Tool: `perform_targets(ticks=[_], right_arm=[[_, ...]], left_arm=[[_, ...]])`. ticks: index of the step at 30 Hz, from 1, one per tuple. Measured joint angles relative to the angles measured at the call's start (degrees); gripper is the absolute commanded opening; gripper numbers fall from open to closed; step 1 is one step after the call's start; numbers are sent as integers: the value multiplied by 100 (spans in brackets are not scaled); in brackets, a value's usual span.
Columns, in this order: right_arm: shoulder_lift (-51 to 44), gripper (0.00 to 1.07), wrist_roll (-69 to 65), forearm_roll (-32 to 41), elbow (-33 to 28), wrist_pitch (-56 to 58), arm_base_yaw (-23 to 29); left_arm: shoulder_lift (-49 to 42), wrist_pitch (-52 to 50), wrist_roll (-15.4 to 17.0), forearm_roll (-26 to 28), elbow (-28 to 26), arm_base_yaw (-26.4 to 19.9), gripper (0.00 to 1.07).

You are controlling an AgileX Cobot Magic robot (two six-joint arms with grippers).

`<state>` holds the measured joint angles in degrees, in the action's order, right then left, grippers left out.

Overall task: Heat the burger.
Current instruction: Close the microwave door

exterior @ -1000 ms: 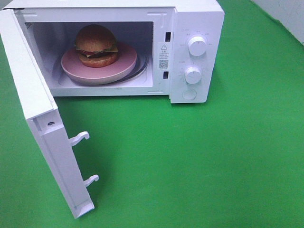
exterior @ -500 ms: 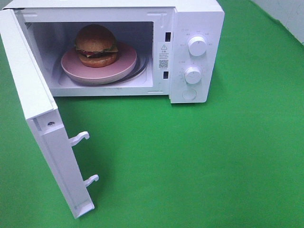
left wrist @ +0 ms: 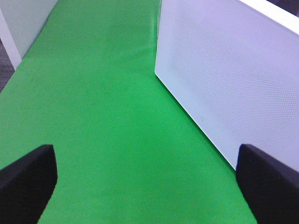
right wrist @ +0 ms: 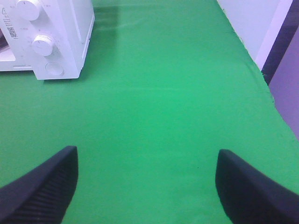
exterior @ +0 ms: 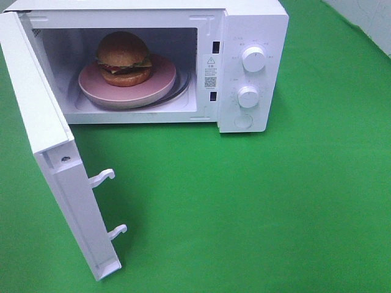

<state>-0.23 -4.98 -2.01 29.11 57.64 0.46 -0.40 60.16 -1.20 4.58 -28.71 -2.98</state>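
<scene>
High view: burger seen on pink plate inside microwave, far left, door open; left wrist: left gripper spread wide, empty, near what is probably that door, whose closing is judged next; right wrist: right gripper wide, empty.

Exterior high: above and in front, looking down on the microwave and its open door.
Left wrist: high, close beside the door's outer face.
Right wrist: high over the green cloth, facing the control panel.
Shared: each wrist view's part also appears in the exterior view.
</scene>
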Motion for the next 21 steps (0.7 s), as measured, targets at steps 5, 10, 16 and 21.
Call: perform_targets(ticks=[5, 10, 16, 21], right_arm=[[0, 76, 0, 0, 0, 0, 0], [0, 76, 0, 0, 0, 0, 0], [0, 76, 0, 0, 0, 0, 0], [0, 76, 0, 0, 0, 0, 0]], left_arm=[[0, 0, 0, 0, 0, 0, 96], [0, 0, 0, 0, 0, 0, 96], [246, -304, 69, 0, -160, 0, 93], [710, -1008, 69, 0, -241, 0, 64]])
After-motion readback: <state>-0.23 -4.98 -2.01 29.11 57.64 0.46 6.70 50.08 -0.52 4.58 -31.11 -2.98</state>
